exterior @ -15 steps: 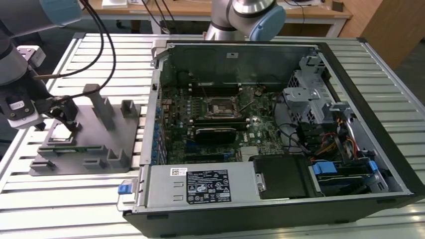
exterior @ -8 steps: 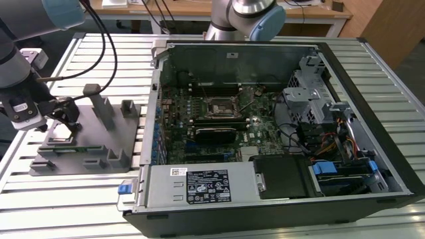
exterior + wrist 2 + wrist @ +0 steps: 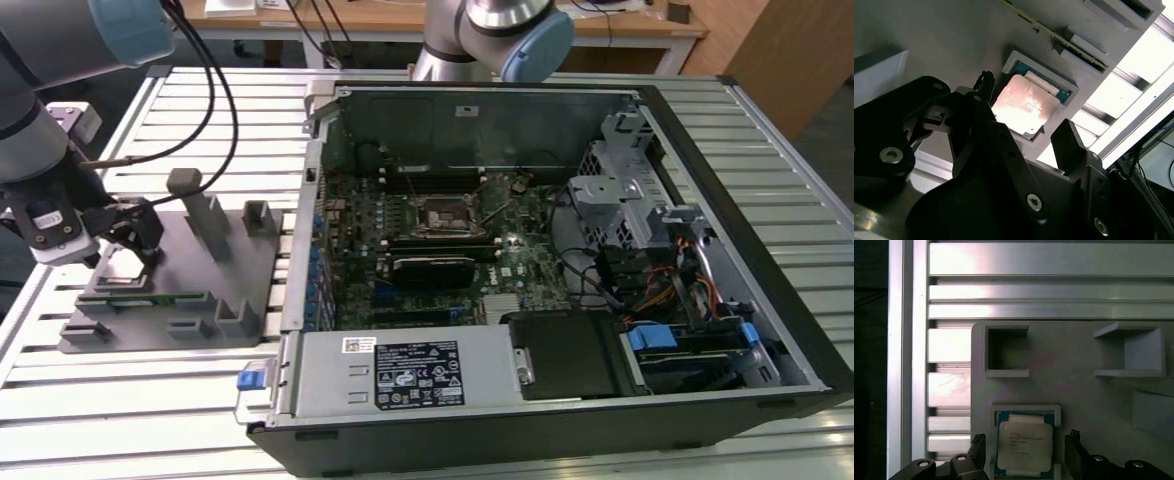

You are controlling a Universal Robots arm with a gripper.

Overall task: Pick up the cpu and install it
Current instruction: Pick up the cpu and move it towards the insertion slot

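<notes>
First wrist view: cpu [image 3: 1024,446] lies flat in square pocket of grey fixture [image 3: 1079,390] on slatted worktop [image 3: 1054,290]. Claw [image 3: 1025,439] straddles it, 2 fingers [image 3: 1074,450] apart, gaps either side, not clamped. Exterior view: open PC case [image 3: 534,250] stands just beside fixture.

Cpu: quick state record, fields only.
chip: cpu lies flat, silver top up, in a framed pocket
holder: grey fixture on the slatted table
grasp: claw open, one finger on each side of the pocket, apart from the chip
target: open computer case, to the exterior view's right of the fixture
progress: not lifted yet
</notes>
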